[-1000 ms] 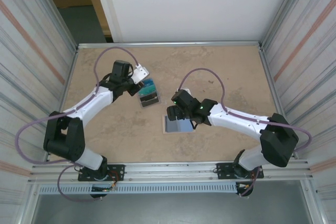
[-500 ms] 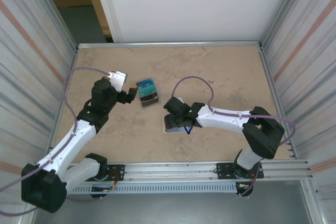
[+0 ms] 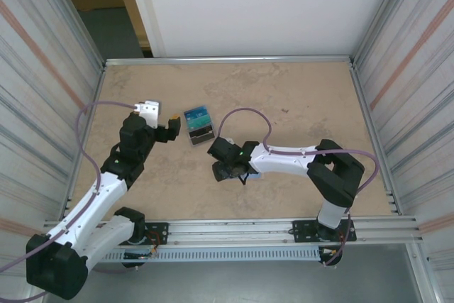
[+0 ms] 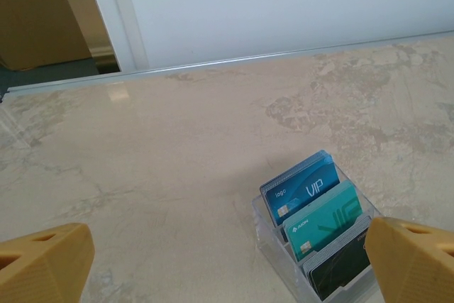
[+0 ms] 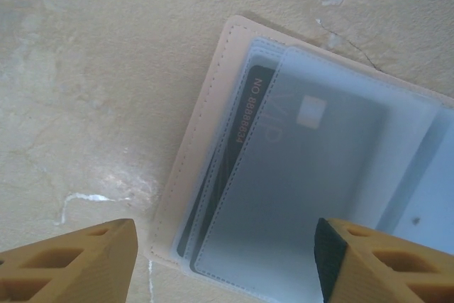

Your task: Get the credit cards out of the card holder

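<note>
The card holder (image 5: 213,104) lies open on the table, with a beige stitched edge and cloudy plastic sleeves. A dark credit card (image 5: 250,122) sits inside one sleeve, its number strip showing. My right gripper (image 5: 225,267) is open right above it, one finger to each side of the holder's near corner. From above, the right gripper (image 3: 224,169) covers most of the card holder (image 3: 250,174). My left gripper (image 3: 172,127) is open just left of a clear card box (image 3: 199,126). It holds nothing.
The clear box (image 4: 280,243) holds upright stacks of cards: blue (image 4: 301,191), teal (image 4: 325,221) and dark (image 4: 342,266). Metal walls (image 3: 397,69) ring the beige table (image 3: 298,97). A white wall rises behind its far edge.
My left gripper has opened, drawn back left from above the box and now sits beside it. The right gripper has slid left over the card holder, its jaws somewhat narrower.
</note>
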Controlling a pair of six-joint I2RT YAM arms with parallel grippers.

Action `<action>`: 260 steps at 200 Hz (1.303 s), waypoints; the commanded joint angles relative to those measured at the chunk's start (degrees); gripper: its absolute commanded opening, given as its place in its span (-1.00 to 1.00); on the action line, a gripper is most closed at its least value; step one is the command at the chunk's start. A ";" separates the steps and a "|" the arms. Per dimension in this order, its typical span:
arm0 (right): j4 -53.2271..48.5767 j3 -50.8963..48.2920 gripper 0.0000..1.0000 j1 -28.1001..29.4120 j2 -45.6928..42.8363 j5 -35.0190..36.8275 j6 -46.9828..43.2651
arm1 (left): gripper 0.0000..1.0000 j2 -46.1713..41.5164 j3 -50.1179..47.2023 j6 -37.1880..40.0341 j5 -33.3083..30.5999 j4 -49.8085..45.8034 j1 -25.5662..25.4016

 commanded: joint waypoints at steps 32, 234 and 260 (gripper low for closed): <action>-1.52 0.44 0.25 0.01 0.57 1.31 1.06 | 0.97 -0.54 -1.06 -1.58 -1.37 2.25 0.32; 0.98 -3.45 0.09 -0.66 1.27 0.46 4.01 | 0.97 0.10 -0.76 -1.50 -0.44 1.85 0.27; 1.08 -3.67 0.09 -0.83 1.26 -0.09 4.06 | 0.97 0.16 -0.54 -1.62 0.17 1.76 0.29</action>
